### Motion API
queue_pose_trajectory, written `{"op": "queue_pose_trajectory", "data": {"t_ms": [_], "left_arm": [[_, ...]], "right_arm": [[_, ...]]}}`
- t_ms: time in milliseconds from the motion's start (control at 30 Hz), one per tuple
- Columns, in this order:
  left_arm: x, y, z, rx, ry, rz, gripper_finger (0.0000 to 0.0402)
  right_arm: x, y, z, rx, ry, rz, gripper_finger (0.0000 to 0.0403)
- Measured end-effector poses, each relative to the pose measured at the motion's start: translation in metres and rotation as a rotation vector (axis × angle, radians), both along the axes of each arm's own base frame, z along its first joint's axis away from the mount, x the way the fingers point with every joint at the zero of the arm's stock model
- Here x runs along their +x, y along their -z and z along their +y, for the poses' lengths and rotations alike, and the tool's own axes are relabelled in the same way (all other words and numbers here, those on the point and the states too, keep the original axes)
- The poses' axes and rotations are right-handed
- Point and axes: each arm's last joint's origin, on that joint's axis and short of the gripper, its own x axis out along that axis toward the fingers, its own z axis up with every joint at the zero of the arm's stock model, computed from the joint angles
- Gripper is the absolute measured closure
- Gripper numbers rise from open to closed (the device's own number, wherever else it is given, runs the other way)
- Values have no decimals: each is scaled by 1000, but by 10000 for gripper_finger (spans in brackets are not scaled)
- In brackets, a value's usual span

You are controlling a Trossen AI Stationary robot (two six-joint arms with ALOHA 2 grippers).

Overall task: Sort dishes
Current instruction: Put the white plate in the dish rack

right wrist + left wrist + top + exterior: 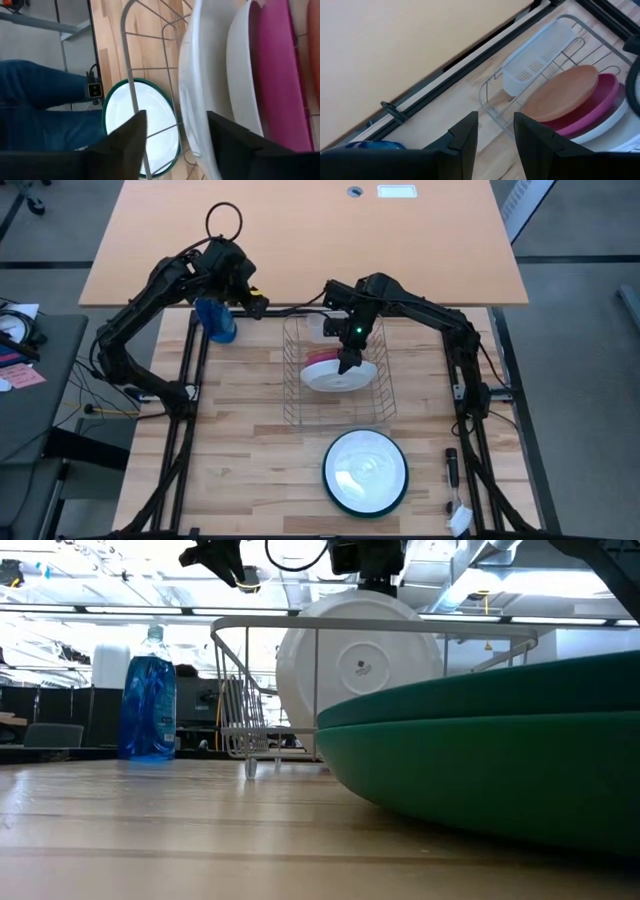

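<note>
The right gripper [348, 366] hangs over the wire dish rack [383, 408], fingers apart around the upright round white plate's [360, 665] rim, gripping nothing; a careless withdrawal could topple it. The left gripper [495, 132] waits open beside the rack.

table [250, 440]: light wood slats | on it: wire rack [338, 412], blue bottle [219, 322], green-rimmed plate [365, 471]

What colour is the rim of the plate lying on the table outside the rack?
Dark green, around a white centre; the plate shows best in the high view.
</note>
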Motion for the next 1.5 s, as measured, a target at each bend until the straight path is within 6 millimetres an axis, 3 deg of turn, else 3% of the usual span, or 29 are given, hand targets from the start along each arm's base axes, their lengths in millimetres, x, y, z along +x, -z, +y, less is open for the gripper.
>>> {"op": "queue_pose_trajectory", "data": {"t_ms": [200, 633, 800, 1000, 1167, 1267, 1500], "left_arm": [[0, 0, 0, -23, -9, -22, 283], [1, 0, -1, -39, -15, -36, 283], [1, 0, 0, -38, -14, -36, 283], [1, 0, 0, -38, -14, -36, 283], [1, 0, 0, -31, -3, -27, 283], [1, 0, -1, -27, 5, -24, 283], [5, 0, -5, -40, 45, -40, 283]], "right_arm": [[-1, -13, 1, 1, 37, -22, 148], [-4, -33, 4, 11, 72, -78, 142], [-9, -40, 8, -1, 67, -91, 150], [-7, -34, 4, -149, 98, -44, 183], [-8, -34, 1, -147, 122, -35, 206], [-17, -47, 6, -120, 158, -52, 213], [-60, -95, 26, -72, 308, -115, 215]]}}
